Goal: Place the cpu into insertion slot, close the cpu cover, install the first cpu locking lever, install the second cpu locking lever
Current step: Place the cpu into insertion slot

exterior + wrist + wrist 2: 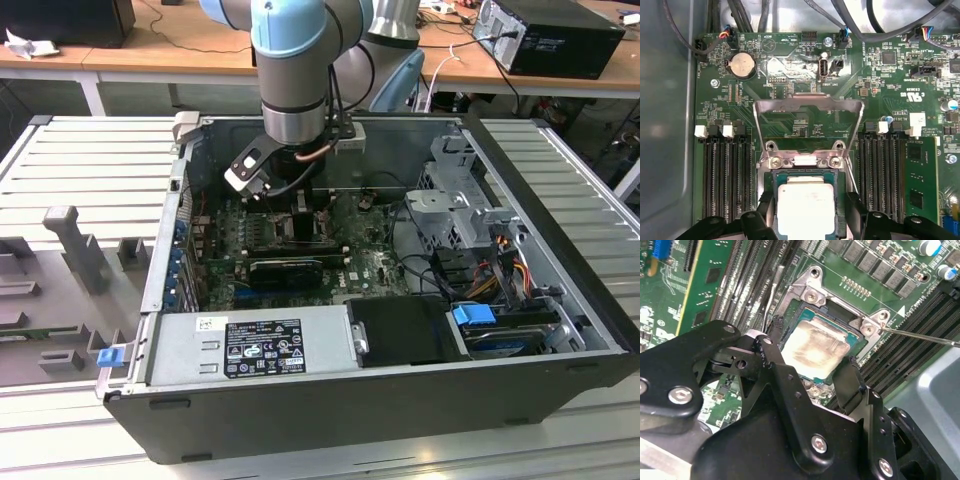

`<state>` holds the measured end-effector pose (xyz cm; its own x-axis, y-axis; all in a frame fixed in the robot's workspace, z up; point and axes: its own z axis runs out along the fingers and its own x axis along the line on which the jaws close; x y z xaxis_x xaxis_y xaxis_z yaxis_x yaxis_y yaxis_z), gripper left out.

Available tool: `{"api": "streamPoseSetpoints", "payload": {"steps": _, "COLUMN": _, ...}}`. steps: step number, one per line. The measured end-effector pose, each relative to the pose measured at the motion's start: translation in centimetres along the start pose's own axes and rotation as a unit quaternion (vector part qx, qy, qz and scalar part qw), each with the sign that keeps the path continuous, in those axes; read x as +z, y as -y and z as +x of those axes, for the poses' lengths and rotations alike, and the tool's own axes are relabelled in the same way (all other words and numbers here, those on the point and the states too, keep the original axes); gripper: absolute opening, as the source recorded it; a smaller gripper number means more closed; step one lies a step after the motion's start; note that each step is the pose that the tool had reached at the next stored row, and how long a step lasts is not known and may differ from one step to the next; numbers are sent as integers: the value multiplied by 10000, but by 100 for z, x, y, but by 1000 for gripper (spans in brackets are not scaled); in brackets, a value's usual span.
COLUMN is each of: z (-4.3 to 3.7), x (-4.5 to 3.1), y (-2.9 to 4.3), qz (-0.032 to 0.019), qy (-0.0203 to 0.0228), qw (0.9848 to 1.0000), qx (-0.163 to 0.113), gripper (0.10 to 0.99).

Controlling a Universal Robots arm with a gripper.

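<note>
The cpu (806, 207) (814, 347), a silver-faced square chip on a green base, lies flat in the insertion slot (842, 200) (790, 310). My gripper (807, 200) (810, 360) straddles it, the black fingers (765, 202) (769, 347) open around two opposite edges of the chip. The cpu cover (807, 100) stands swung up and open beyond the slot, hinged at its two screws. One thin locking lever (920, 336) sticks out unlatched beside the slot, and another (773, 292) lies along the opposite side. In the exterior view the gripper (297, 205) reaches down into the open computer case.
Long black memory slots (727, 175) (880, 175) flank the slot, with one green module (920, 180) fitted. A round coin battery (742, 65) and cables (860, 30) lie past the cover. The case (560, 250) also holds a power supply (250, 345), a black card (285, 268) and drive bays (460, 190).
</note>
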<state>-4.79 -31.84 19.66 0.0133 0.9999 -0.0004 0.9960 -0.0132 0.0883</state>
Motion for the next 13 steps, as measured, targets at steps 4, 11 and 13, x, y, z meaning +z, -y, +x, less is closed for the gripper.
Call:
{"api": "streamPoseSetpoints", "payload": {"steps": 4, "z": 1, "x": -17, "y": -1, "qz": 1, "qy": -88, "qw": 10000, "qx": 16, "gripper": 675}}
{"api": "streamPoseSetpoints", "payload": {"steps": 11, "z": 1, "x": -116, "y": -11, "qz": 3, "qy": -90, "qw": 10000, "qx": 16, "gripper": 592}}
{"api": "streamPoseSetpoints", "payload": {"steps": 13, "z": 1, "x": -131, "y": -12, "qz": 4, "qy": -90, "qw": 10000, "qx": 17, "gripper": 471}}
